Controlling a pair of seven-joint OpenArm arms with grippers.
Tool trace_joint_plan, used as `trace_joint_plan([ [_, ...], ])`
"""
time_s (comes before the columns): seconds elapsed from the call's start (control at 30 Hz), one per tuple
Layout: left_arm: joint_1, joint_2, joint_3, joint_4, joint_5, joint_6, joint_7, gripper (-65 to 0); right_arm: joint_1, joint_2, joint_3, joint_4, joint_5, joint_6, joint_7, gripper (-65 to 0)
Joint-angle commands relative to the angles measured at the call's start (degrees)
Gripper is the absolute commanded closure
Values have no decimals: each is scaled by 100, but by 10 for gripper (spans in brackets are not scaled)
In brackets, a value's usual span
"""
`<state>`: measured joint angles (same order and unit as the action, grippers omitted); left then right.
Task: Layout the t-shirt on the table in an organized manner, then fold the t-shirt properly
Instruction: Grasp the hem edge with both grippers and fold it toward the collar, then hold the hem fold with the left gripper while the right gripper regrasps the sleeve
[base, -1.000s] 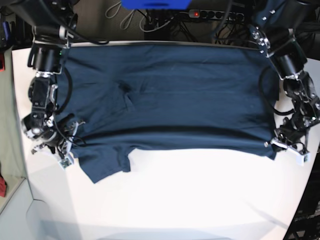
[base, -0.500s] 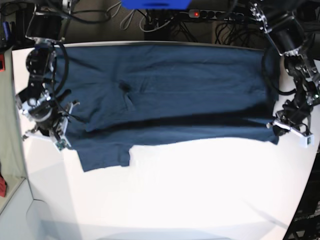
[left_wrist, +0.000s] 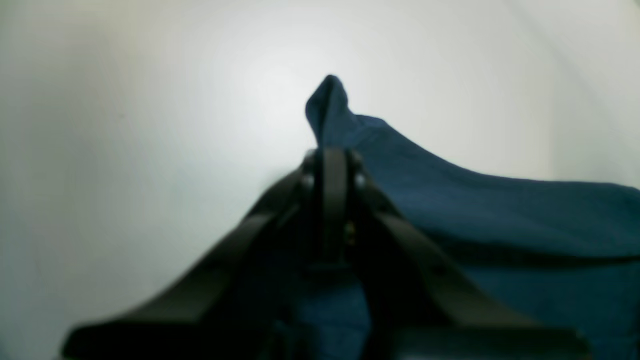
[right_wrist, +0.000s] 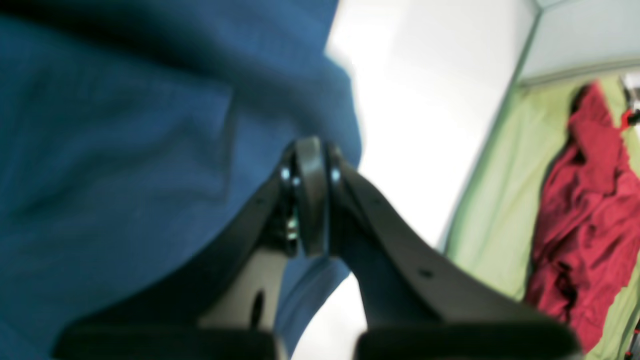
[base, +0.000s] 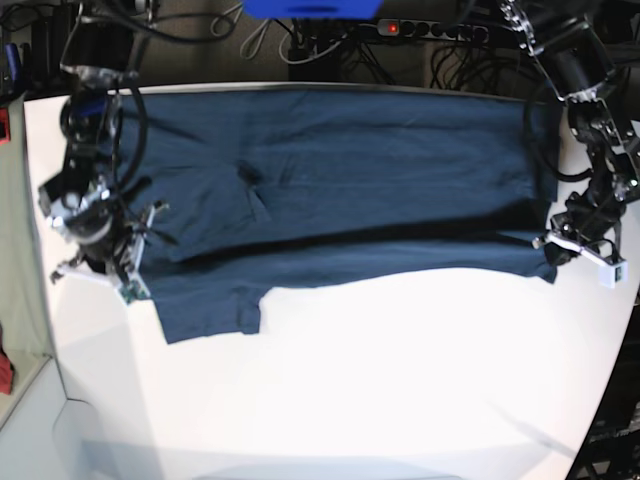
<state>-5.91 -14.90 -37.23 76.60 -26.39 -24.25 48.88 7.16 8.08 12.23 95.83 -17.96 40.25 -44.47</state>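
Observation:
The navy t-shirt (base: 330, 170) lies spread wide across the far half of the white table (base: 380, 380), with a sleeve (base: 205, 310) sticking out at the near left. My right gripper (base: 133, 283), on the left of the base view, is shut but empty above the shirt's near-left edge. In its wrist view the fingertips (right_wrist: 310, 165) hover over blue cloth (right_wrist: 125, 150). My left gripper (base: 548, 256), at the right, is shut on the near-right corner; a peak of cloth (left_wrist: 327, 105) rises past its closed tips (left_wrist: 332, 162). A shadow band runs under the raised near edge.
A power strip (base: 430, 30) with a red light and cables sits behind the table's far edge, beside a blue object (base: 310, 8). Left of the table, a red cloth (right_wrist: 590, 200) lies on a green surface (right_wrist: 495, 200). Bare tabletop fills the near half.
Both grippers have moved toward the far side, and the shirt's near edge has moved that way too. The shadow under that edge has widened, and the sleeve has shifted back.

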Motion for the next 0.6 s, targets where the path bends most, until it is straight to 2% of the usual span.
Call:
trace_joint_plan([
  [0.0, -108, -88, -9, 98, -64, -23, -128, 0, 273, 76, 12, -93, -11, -25, -41, -65],
  [0.07, -108, -97, -9, 81, -55, -23, -128, 0, 555, 93, 39, -489, -11, -25, -164, -150],
  [0.13, -108, -97, -9, 81, -55, -23, -128, 0, 730, 243, 12, -788, -2, -25, -164, -238],
  [0.23, -99, -97, -9, 72, -55, -23, -137, 0, 924, 313, 3, -1157, 7, -25, -138, -316],
  [0.57, -99, -97, -9, 72, -55, -23, -137, 0, 1891, 357, 12, -2792, -2, -25, 47, -328],
])
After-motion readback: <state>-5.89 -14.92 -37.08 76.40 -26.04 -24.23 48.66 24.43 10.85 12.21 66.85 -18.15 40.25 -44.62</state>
